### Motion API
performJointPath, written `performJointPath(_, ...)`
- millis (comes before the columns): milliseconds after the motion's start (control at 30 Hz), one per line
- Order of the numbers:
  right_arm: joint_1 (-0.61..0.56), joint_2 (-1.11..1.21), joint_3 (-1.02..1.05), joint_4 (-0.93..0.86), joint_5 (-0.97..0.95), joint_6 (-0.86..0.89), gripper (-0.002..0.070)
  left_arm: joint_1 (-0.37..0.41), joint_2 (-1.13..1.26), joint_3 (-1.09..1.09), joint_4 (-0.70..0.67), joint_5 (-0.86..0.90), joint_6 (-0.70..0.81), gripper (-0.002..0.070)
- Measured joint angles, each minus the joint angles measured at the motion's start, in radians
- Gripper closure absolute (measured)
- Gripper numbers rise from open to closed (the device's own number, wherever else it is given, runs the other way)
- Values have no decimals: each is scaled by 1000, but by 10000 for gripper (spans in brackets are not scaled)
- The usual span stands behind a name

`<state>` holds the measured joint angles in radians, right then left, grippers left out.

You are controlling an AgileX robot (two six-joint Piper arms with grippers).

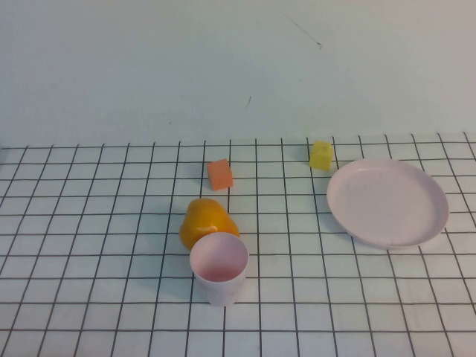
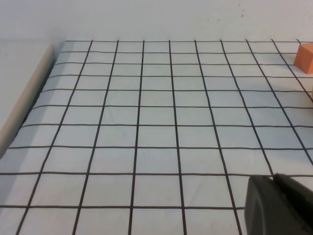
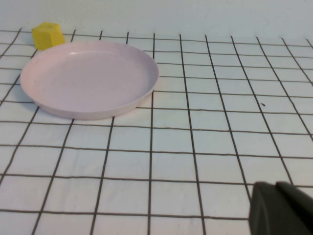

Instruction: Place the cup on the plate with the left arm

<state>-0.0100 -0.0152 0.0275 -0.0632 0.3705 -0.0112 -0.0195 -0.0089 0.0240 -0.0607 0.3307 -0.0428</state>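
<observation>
The pale pink cup stands upright, mouth up, at the front middle of the gridded table. It touches an orange-yellow pear just behind it. The pale pink plate lies empty at the right and also shows in the right wrist view. Neither arm shows in the high view. My left gripper shows only in its wrist view, shut and empty over bare grid, with the cup out of that view. My right gripper is shut and empty, a few grid squares short of the plate.
An orange cube sits behind the pear and shows at the edge of the left wrist view. A yellow cube sits behind the plate's left rim, as the right wrist view also shows. The table's left edge borders the grid.
</observation>
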Motion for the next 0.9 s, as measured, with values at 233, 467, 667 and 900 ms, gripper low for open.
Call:
performJointPath(233,0,0,0,0,0,0,678,0,0,0,0,0,0,677)
performJointPath(467,0,0,0,0,0,0,678,0,0,0,10,0,2,677)
performJointPath(667,0,0,0,0,0,0,678,0,0,4,78,-140,4,677)
performJointPath(900,0,0,0,0,0,0,678,0,0,4,86,-613,4,677)
